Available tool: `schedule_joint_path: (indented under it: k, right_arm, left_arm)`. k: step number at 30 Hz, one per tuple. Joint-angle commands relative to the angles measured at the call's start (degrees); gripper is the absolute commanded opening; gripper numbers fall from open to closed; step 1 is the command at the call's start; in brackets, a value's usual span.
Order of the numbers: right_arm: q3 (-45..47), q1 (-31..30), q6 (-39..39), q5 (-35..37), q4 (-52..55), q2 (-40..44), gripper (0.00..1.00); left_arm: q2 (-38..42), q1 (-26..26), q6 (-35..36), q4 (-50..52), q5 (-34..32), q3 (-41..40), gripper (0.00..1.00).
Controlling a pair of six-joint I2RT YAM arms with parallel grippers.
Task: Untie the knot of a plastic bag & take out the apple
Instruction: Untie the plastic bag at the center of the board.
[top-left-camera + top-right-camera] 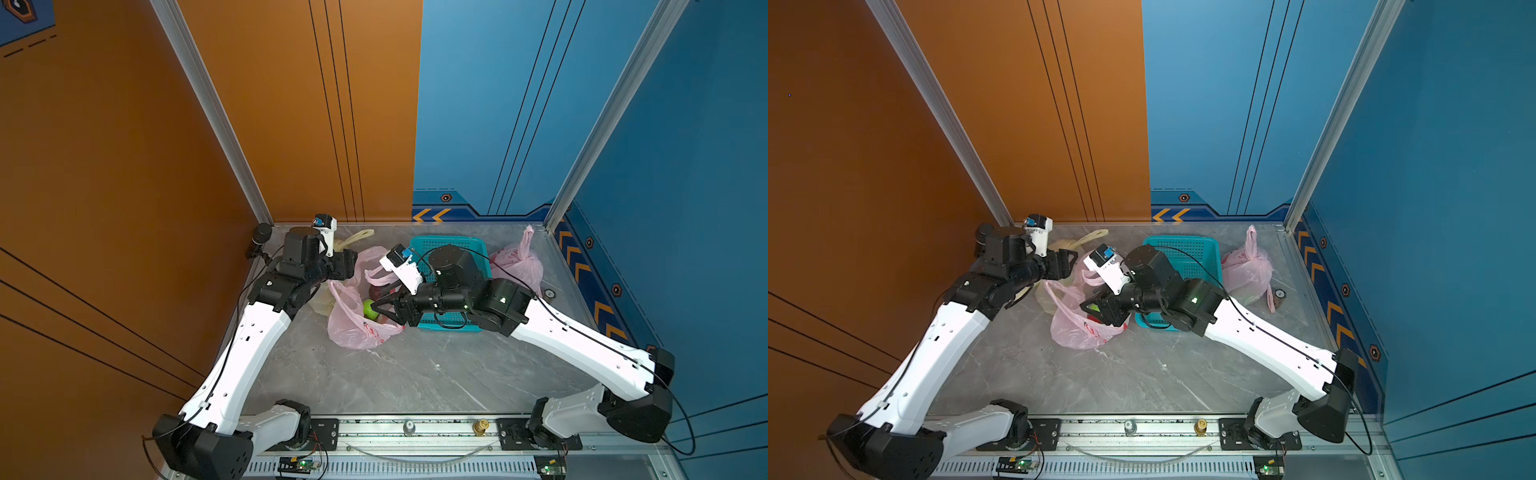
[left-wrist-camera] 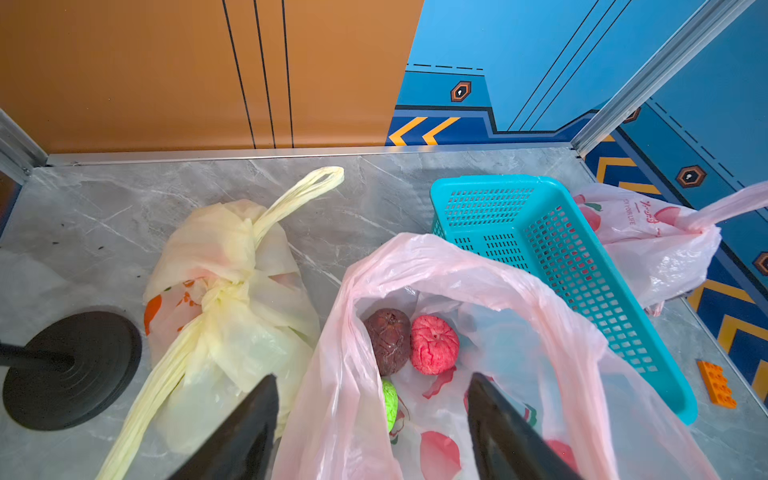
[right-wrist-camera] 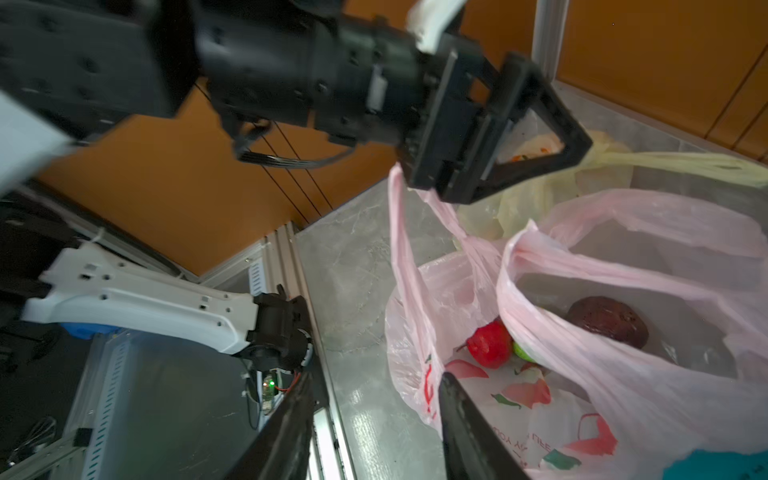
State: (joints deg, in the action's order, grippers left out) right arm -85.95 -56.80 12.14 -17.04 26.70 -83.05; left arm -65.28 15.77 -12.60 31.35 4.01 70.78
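Near the middle of the bench [image 1: 415, 374], toward its far edge: pink bag [image 1: 353, 328], untied, mouth gaping upward, handles loose. Inside, on the bag's floor: dark wrinkled fruit [image 2: 388, 334] touching red fruit [image 2: 434, 344], with green fruit [image 2: 390, 403] just beside both. Apple-shaped and stemmed, the red one; cannot tell for certain which of red and green to call the apple. None lifted out. Straddling the bag's rim on the side toward the far left corner, jaws spread wide and clamping nothing: left gripper [image 2: 372, 376]. Reaching up to its underside in the right wrist view: pink handle strip [image 3: 397, 216], caught or merely touching, cannot tell. Hanging over the bag's mouth from the opposite side, jaws roughly half apart and empty, tips well above the green fruit: right gripper [image 1: 380, 313]. Just beside the bag, along the far edge: teal basket [image 1: 453, 241]. By the far left corner: yellow bag [image 2: 232, 257], knotted. Toward the far right corner: second pink bag [image 1: 517, 262], knotted
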Motion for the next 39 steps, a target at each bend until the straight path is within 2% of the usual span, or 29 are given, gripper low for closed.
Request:
schedule_joint_path:
  k: [1, 6, 9, 12, 16, 20, 23, 25, 27, 30, 32, 39]
  right_arm:
    - [-0.6, 0.8, -1.3, 8.2, 1.4, 1.3, 0.51]
    - [0.4, 4.1, 0.1, 0.4, -3.0, 5.2, 0.52]
    - [-0.4, 6.8, 3.2, -8.9, -3.8, 4.2, 0.5]
    - [-1.3, 6.1, 5.5, -14.2, -5.4, 1.7, 0.49]
    - [-3.2, 3.2, 6.9, -16.9, -7.1, -2.3, 0.48]
    - [-6.0, 0.3, 8.0, -13.0, -7.9, -6.7, 0.49]
    - [-8.2, -1.0, 8.7, -2.9, -6.8, -10.7, 0.46]
    - [-8.8, -1.3, 8.7, 8.6, -5.3, -13.2, 0.43]
    - [-8.6, -0.8, 8.8, 16.0, -5.0, -15.4, 0.4]
    - [-8.3, 0.1, 8.9, 22.1, -3.6, -18.7, 0.39]
    - [-7.5, 0.8, 9.2, 23.6, -2.9, -20.2, 0.39]
    - [-3.3, 2.8, 9.3, 22.4, -1.0, -21.5, 0.39]
  left_arm:
    - [1.7, 0.1, -3.0, 3.5, -0.2, -4.6, 0.74]
    - [1.9, 1.3, -4.9, 3.3, 0.6, -8.7, 0.74]
    - [1.5, 4.4, -5.7, 3.3, -0.3, -9.8, 0.73]
    - [1.2, 7.4, -6.7, 3.3, -1.7, -11.3, 0.72]
    - [1.7, 10.5, -8.2, 4.1, -5.2, -15.3, 0.72]
    - [3.2, 12.7, -10.5, 4.9, -10.2, -18.9, 0.71]
    - [5.0, 14.1, -12.6, 5.0, -13.7, -21.9, 0.71]
    - [6.2, 14.4, -14.1, 4.9, -15.1, -23.9, 0.71]
    - [7.0, 14.5, -15.0, 4.5, -16.1, -25.4, 0.71]
    - [7.7, 14.6, -15.8, 3.3, -17.6, -27.7, 0.71]
    - [8.0, 14.2, -16.3, 2.2, -17.9, -29.2, 0.69]
    - [10.2, 10.0, -17.7, -1.7, -12.6, -33.3, 0.31]
